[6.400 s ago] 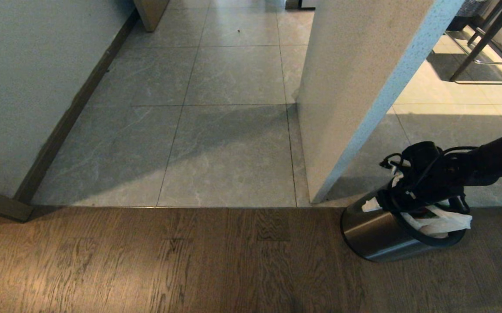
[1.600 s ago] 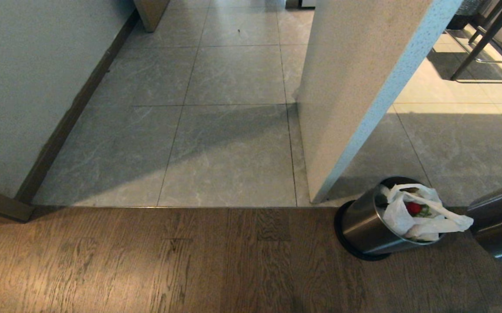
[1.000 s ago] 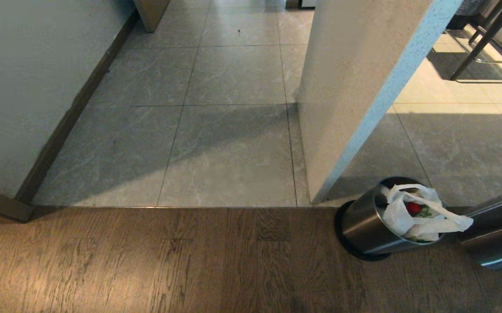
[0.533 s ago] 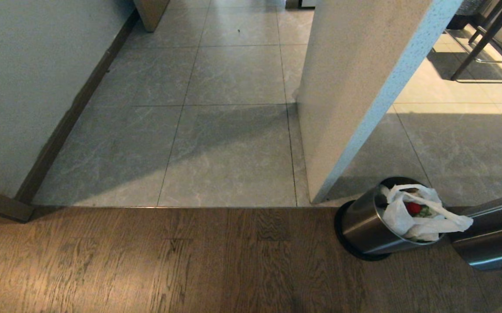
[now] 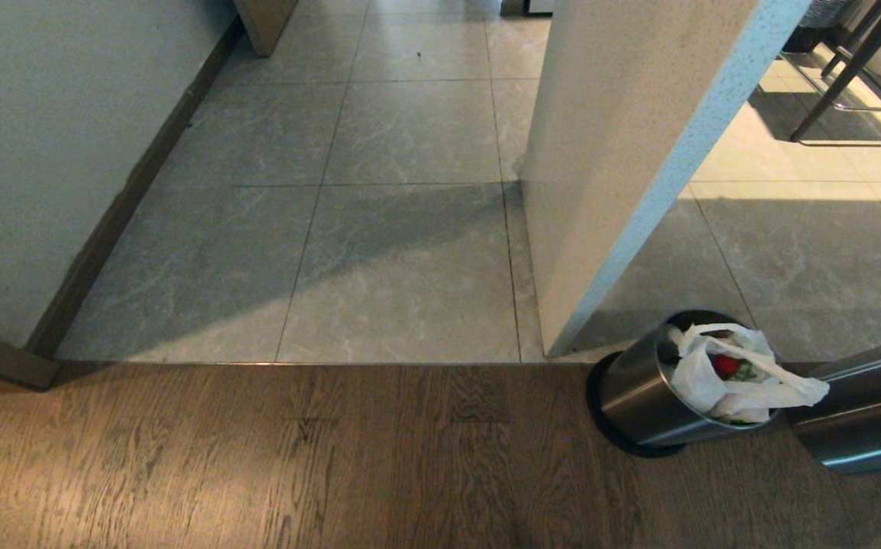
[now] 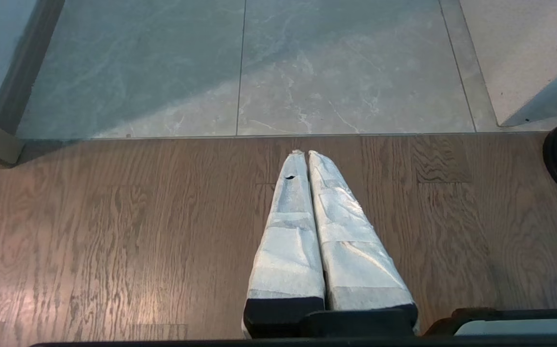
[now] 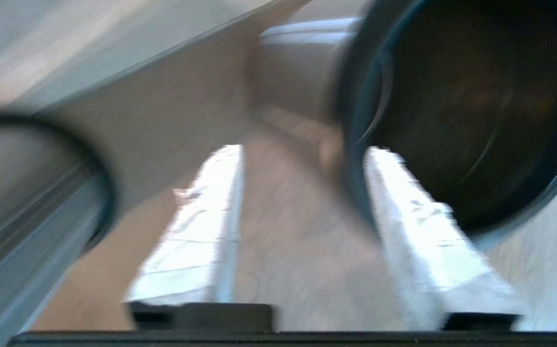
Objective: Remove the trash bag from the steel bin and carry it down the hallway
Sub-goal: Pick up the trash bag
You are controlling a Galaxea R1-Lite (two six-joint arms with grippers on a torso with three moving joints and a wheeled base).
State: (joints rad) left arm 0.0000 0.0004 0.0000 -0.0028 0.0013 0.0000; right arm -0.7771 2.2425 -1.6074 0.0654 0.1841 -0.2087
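The steel bin [image 5: 638, 404] stands on the wood floor by the foot of a white pillar. The white trash bag [image 5: 737, 377] sits in its mouth and spills over the rim, with red rubbish showing through. My right gripper [image 7: 305, 149] is open and holds nothing. It hangs low between the bin's steel side [image 7: 18, 207] and the dark open mouth of a loose steel sleeve [image 7: 461, 106]. One of its fingers [image 7: 418, 207] lies against the sleeve's black rim. The bag is hidden in the right wrist view. My left gripper [image 6: 305, 153] is shut and parked over bare wood. The hallway is in view.
The steel sleeve [image 5: 860, 412] stands just right of the bin, at the picture's right edge. The white pillar [image 5: 623, 152] rises right behind the bin. Grey tiles [image 5: 402, 259] lie beyond the wood floor [image 5: 295, 457]. A wall with brown skirting [image 5: 127, 198] runs on the left, and metal chair legs [image 5: 844, 84] are at the far right.
Several seconds ago my right gripper was on the bin's rim; the sleeve now stands apart to the right. In the last second the sleeve edged slightly toward the bin.
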